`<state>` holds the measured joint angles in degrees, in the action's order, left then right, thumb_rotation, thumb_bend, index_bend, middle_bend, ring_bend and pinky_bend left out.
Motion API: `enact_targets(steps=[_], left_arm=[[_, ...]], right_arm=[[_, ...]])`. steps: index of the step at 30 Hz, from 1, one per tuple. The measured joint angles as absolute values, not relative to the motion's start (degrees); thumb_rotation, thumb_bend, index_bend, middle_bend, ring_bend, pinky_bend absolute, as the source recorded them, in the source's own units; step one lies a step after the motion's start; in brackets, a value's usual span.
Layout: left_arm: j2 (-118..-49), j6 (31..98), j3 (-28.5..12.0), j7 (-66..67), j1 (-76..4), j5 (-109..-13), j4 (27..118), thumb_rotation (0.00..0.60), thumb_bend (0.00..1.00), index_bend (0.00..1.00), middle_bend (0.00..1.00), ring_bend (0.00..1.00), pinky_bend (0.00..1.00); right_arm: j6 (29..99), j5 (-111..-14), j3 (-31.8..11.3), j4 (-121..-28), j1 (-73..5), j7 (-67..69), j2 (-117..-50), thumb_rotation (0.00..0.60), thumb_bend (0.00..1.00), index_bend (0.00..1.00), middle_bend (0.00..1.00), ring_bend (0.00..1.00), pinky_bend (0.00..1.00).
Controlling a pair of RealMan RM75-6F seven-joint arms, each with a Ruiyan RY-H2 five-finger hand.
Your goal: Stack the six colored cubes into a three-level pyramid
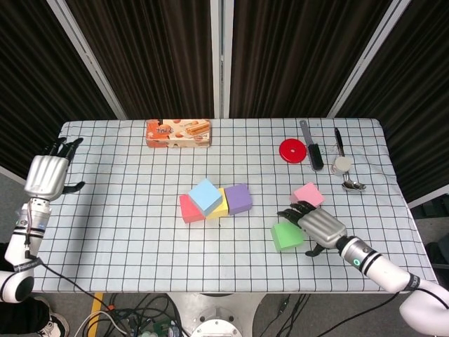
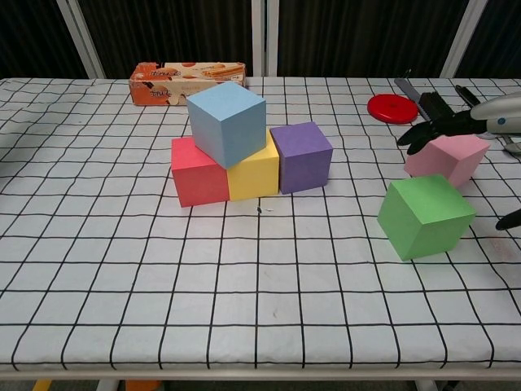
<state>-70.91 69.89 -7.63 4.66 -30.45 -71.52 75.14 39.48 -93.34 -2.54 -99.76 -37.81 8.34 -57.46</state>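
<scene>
Just beneath the right hand (image 1: 319, 226), whose fingers are spread and nothing is held, the green cube (image 1: 286, 236) is seen. Beyond its fingertips the pink cube (image 1: 308, 194) is found.

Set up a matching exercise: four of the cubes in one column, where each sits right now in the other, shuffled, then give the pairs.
Things:
1. light blue cube
2. purple cube
3. green cube
4. pink cube

Places:
A. right end of the bottom row, beside the yellow cube
B. on the table, apart from the stack, under the right hand
C. second level, resting on the red cube and yellow cube
D. alone on the cloth near the spoon

Pairs: 1-C, 2-A, 3-B, 4-D
</scene>
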Motion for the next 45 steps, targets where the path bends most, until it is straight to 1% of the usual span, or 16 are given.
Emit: enact_targets(steps=[4,9,12,15,18,21,24,27,32,37,41,45], left_arm=[[-71.4,70.4,-7.6,4.5,-29.5,-71.9,74.2,0.6,0.1,0.1,0.22,0.1,0.23],[-72.0,71.0,-7.7,3.0,-28.3,-72.1,72.6,0.6,0.09,0.1,0.22,0.1,0.23],[-72.2,71.3,-8.0,1.3,-27.7,-72.0,72.1,0.6,0.09,0.1,0.22,0.1,0.23],[-72.1,71.8,-8.4,-1.2,-26.8,-72.0,72.0,0.6,0.09,0.1,0.22,0.1,0.23],[-71.8,73.3,-8.3,-3.6,-25.2,-72.8,71.8,0.6,0.09,0.1,0.22,0.1,0.23],[-71.4,74.1,-7.9,-5.5,-23.7,-73.6,71.7,0.6,0.09,0.1,0.22,0.1,0.23],[-71.0,74.2,-7.6,-7.5,-22.8,-74.0,71.9,0.6,0.08,0.1,0.22,0.1,0.23],[-70.4,73.8,-7.2,-9.5,-21.8,-74.1,72.0,0.6,0.07,0.13,0.22,0.1,0.24],[-70.7,73.9,-6.8,-10.1,-20.6,-74.4,71.1,0.6,0.06,0.14,0.22,0.1,0.24],[-71.1,74.8,-6.3,-17.1,-19.5,-76.3,68.9,0.6,0.01,0.14,0.21,0.1,0.21],[-71.2,75.9,-4.7,-24.7,-18.3,-80.7,65.1,0.6,0.0,0.14,0.21,0.09,0.2],[-71.2,77.3,-3.2,-27.7,-17.2,-83.6,63.3,0.6,0.0,0.14,0.21,0.09,0.2]], right_arm=[[39.7,-92.6,-2.3,-98.0,-38.2,4.9,-60.6,0.6,0.04,0.0,0.18,0.0,0.0],[40.4,-90.0,-2.3,-96.5,-38.2,-0.7,-63.8,0.6,0.11,0.0,0.34,0.0,0.0],[42.7,-88.2,-2.7,-96.2,-37.5,-4.0,-65.3,0.6,0.13,0.0,0.39,0.0,0.0],[45.9,-86.8,-3.8,-97.2,-36.9,-5.0,-65.5,0.6,0.15,0.0,0.43,0.0,0.0],[47.5,-85.6,-5.4,-100.0,-36.9,-4.8,-63.9,0.6,0.15,0.0,0.44,0.0,0.0],[47.9,-83.5,-7.8,-103.6,-37.6,-4.3,-60.8,0.6,0.15,0.0,0.45,0.0,0.0],[47.4,-80.2,-10.3,-105.7,-39.0,-3.7,-58.9,0.6,0.15,0.0,0.46,0.01,0.0],[45.8,-76.4,-12.2,-106.5,-41.4,-3.8,-58.5,0.6,0.15,0.0,0.47,0.02,0.0],[41.3,-68.6,-14.3,-104.4,-46.6,-5.1,-60.7,0.6,0.16,0.0,0.47,0.02,0.0],[37.1,-62.3,-15.2,-99.5,-52.6,-7.9,-64.2,0.6,0.16,0.0,0.47,0.02,0.0],[36.5,-60.8,-14.9,-97.9,-55.5,-13.8,-65.7,0.6,0.15,0.0,0.47,0.02,0.0],[36.1,-56.3,-14.3,-97.5,-58.1,-15.6,-66.8,0.6,0.15,0.0,0.46,0.02,0.0]])
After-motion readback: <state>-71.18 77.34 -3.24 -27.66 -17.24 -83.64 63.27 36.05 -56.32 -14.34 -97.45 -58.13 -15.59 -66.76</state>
